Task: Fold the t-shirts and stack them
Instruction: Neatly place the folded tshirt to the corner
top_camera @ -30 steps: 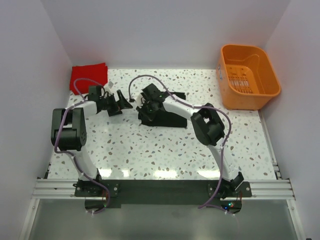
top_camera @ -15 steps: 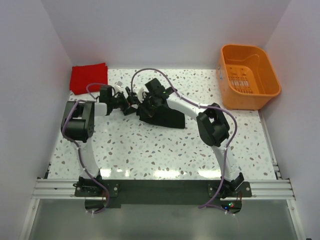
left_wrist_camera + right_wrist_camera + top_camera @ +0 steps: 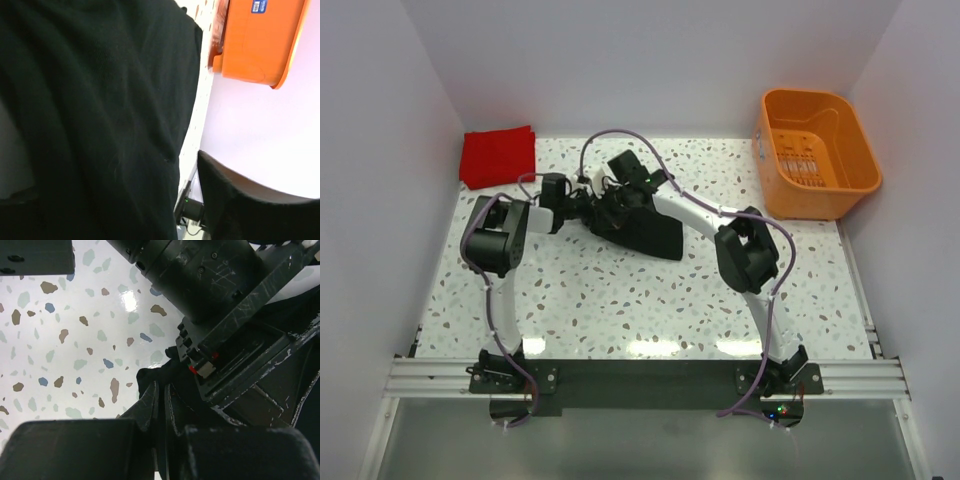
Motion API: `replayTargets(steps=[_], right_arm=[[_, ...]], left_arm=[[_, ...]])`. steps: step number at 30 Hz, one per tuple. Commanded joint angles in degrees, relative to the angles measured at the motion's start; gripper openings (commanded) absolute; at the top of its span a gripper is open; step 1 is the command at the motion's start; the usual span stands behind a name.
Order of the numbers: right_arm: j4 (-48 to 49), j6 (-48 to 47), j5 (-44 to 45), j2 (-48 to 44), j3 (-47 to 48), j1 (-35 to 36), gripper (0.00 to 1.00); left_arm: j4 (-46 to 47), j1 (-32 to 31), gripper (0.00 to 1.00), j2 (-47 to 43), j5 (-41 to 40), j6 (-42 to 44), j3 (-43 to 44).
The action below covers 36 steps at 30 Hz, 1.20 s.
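The black shirt [image 3: 645, 232] lies folded and mostly flat around the middle of the table [image 3: 620, 310], a little toward the far side. Its left end sits right where the two claws meet. The right claw [image 3: 161, 390] has its fingers drawn almost together, only a thin slit between them, with a tuck of black cloth at their tips. The left claw [image 3: 580, 204] reaches in from the left and is just beside the right one. Its own camera is almost filled with black cloth, which hides its fingers, but the claw is still well open and closing, and does not yet have hold of the shirt.

The red shirt [image 3: 498, 156] is a small folded rectangle in the far left corner, well apart from the black one. An orange basket [image 3: 815, 205] stands at the far right.
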Motion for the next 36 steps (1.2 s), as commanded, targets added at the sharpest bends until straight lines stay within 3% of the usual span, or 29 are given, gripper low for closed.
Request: replayTargets(steps=[1,5,6,8,10,12,13,18,19,20,24,27,32,36], right_arm=[[3.0,0.7,-2.5,-1.7,2.4,0.8,0.0],[3.1,0.7,-2.4,-1.7,1.9,0.8,0.0],[3.1,0.8,-2.3,-1.7,2.0,0.8,0.0],[2.5,1.3,-1.9,-2.0,2.3,0.8,0.01],[2.4,1.8,-0.8,-3.2,2.0,0.5,0.06],[2.4,3.0,-1.1,-4.1,1.7,-0.4,0.21],[1.4,3.6,-1.3,-5.1,1.6,-1.2,0.38],[-0.9,3.7,-0.1,-9.9,-0.6,-5.6,0.8],[-1.2,3.5,0.1,-10.7,-1.2,-6.2,0.93],[-1.6,3.2,1.1,-12.4,-2.2,-7.2,0.99],[-4.2,0.7,3.4,-15.3,-4.0,-8.9,0.99],[-6.0,-0.7,4.1,-16.6,-5.1,-9.8,0.99],[-6.7,-1.9,4.8,-17.1,-6.9,-10.1,0.98],[-6.8,-1.9,4.7,-16.6,-6.9,-10.1,0.98]], left_arm=[[-1.5,-1.2,0.72,3.4,-1.4,-2.2,-1.4],[0.2,-1.3,0.46,3.4,-0.7,-2.4,-0.4],[-0.6,-1.2,0.33,3.3,-0.6,-1.7,0.4],[-7.5,-0.9,0.22,2.9,-1.7,3.4,4.6],[-13.0,-0.2,0.1,3.0,-3.7,10.4,10.0],[-20.8,0.5,0.03,4.3,-5.0,17.7,16.3],[-28.6,1.2,0.03,5.1,-5.6,20.7,19.1],[-44.1,3.1,0.0,8.3,-13.1,38.8,35.9],[-48.4,3.3,0.0,8.7,-14.2,41.5,38.6],[-50.6,3.7,0.0,10.0,-15.8,46.1,43.9],[-59.9,5.8,0.0,14.5,-16.7,55.6,57.4],[-62.4,8.1,0.0,15.3,-18.5,60.6,62.2],[-62.9,11.4,0.0,14.1,-20.1,68.6,65.9],[-60.4,12.2,0.0,10.7,-22.5,74.9,64.0]])
